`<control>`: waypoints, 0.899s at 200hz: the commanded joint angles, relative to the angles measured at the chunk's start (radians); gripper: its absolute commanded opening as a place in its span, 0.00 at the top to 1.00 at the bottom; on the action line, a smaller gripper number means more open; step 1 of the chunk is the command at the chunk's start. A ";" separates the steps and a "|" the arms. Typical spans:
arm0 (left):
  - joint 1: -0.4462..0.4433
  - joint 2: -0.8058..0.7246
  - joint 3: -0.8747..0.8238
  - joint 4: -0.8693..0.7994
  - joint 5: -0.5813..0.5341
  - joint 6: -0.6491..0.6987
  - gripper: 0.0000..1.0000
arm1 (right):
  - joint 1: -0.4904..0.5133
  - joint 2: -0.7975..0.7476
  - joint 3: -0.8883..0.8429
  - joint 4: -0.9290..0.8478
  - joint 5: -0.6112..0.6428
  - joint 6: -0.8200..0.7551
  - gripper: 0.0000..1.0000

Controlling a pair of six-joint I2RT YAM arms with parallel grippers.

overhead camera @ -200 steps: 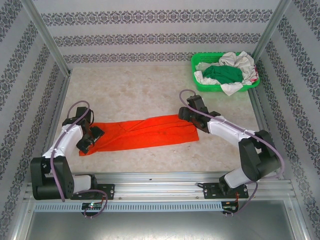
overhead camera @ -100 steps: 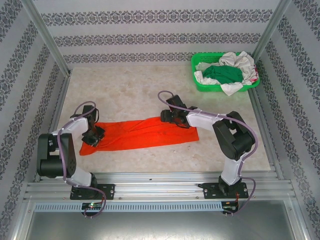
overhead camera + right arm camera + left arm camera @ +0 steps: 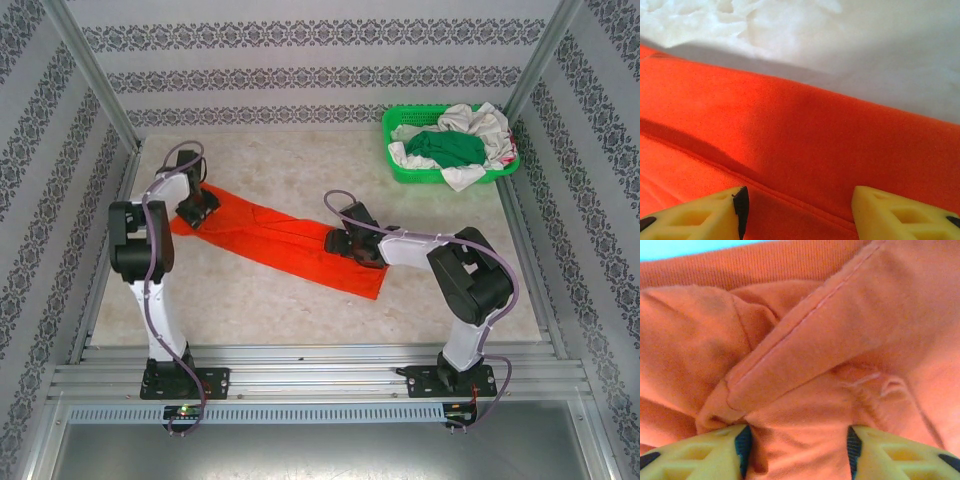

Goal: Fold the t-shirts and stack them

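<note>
Orange-red t-shirt (image 3: 290,245) lies diagonally, bunched in left gripper (image 3: 797,435), grip unclear; right gripper (image 3: 800,192) half-open.

The pale marbled table (image 3: 280,170) carries an orange-red t-shirt (image 3: 275,240), folded into a long strip running diagonally from near its left edge toward the middle. A green lattice basket (image 3: 425,176) sits in the far right corner.

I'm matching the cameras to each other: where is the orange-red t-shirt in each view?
Top external: the orange-red t-shirt lies as a diagonal strip mid-table, between the arms.
Left wrist: bunched folds, just ahead of the yellow fingers.
Right wrist: flat across the lower half.
Shared landmark: the pale table beyond it.
</note>
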 commanded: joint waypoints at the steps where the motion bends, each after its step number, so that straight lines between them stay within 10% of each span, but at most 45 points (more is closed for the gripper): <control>1: -0.011 0.125 0.161 -0.123 -0.003 0.045 0.33 | 0.053 0.040 -0.055 -0.064 -0.084 0.091 0.42; 24: -0.014 0.196 0.340 -0.196 0.003 0.044 0.10 | 0.096 0.038 -0.028 -0.055 -0.099 0.091 0.42; 59: -0.022 0.130 0.386 -0.218 -0.003 0.060 0.00 | 0.109 -0.029 0.010 -0.044 -0.081 -0.028 0.36; 107: -0.021 -0.162 0.147 -0.139 -0.079 0.098 0.00 | 0.097 -0.045 0.165 -0.053 -0.028 -0.323 0.32; 180: -0.021 -0.682 -0.517 -0.020 -0.089 0.037 0.00 | 0.089 0.394 0.804 -0.166 -0.176 -0.439 0.36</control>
